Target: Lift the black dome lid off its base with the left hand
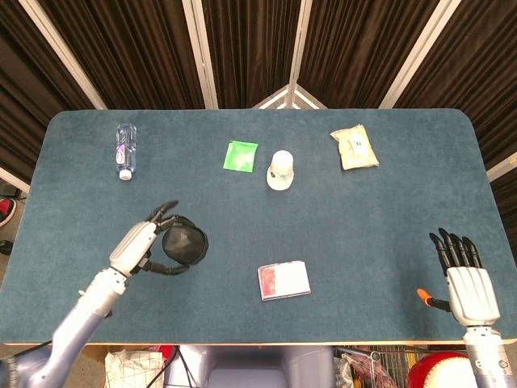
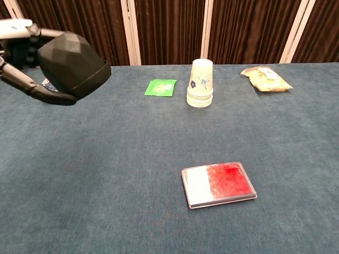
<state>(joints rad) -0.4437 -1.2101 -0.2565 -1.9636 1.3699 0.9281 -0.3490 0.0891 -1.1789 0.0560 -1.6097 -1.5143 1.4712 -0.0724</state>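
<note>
My left hand point(image 1: 141, 245): fingers curled around the faceted black plastic dome lid point(image 1: 185, 244), gripping it clear of the table. My right hand point(image 1: 465, 279): fingers spread, holding nothing, far right of the lid.

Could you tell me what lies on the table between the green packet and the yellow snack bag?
The stack of paper cups stands between the green packet and the yellow snack bag, closer to the packet; the head view shows it, and the chest view agrees.
</note>
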